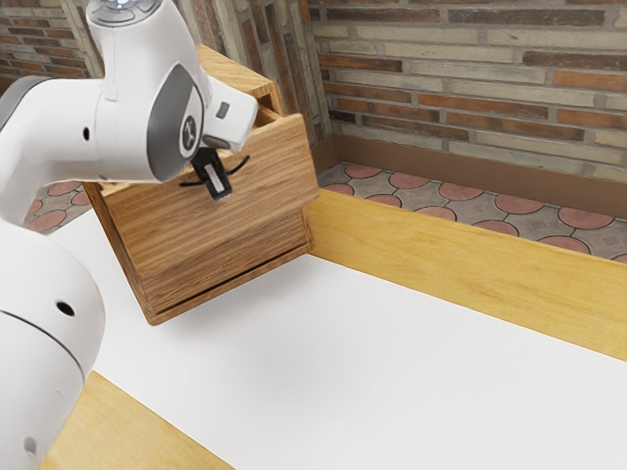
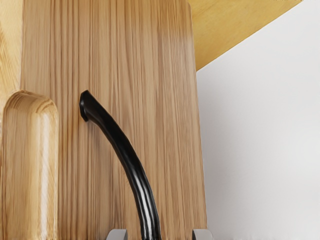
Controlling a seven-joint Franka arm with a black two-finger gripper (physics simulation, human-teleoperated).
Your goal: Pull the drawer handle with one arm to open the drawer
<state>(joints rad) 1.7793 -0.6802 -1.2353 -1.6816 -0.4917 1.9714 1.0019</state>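
The arm (image 1: 127, 108) enters from the exterior view's left. Its pincer (image 1: 214, 182) sits at the drawer handle (image 1: 240, 162), on the front of the top drawer (image 1: 269, 171) of a wooden cabinet (image 1: 206, 259) on the desk (image 1: 392, 372).

Wrist view: the two fingertips (image 2: 117, 234) straddle the black curved handle (image 2: 127, 160) with a gap on each side, so the pincer is spread and not clamped.

Key relation: the handle's long axis runs along the drawer front (image 2: 150, 75) and passes between the fingers, at right angles to their closing line. Closing should capture the bar.

The drawer front stands proud of the cabinet face below, apparently partly open. Pull away from that front, toward the exterior view's right.
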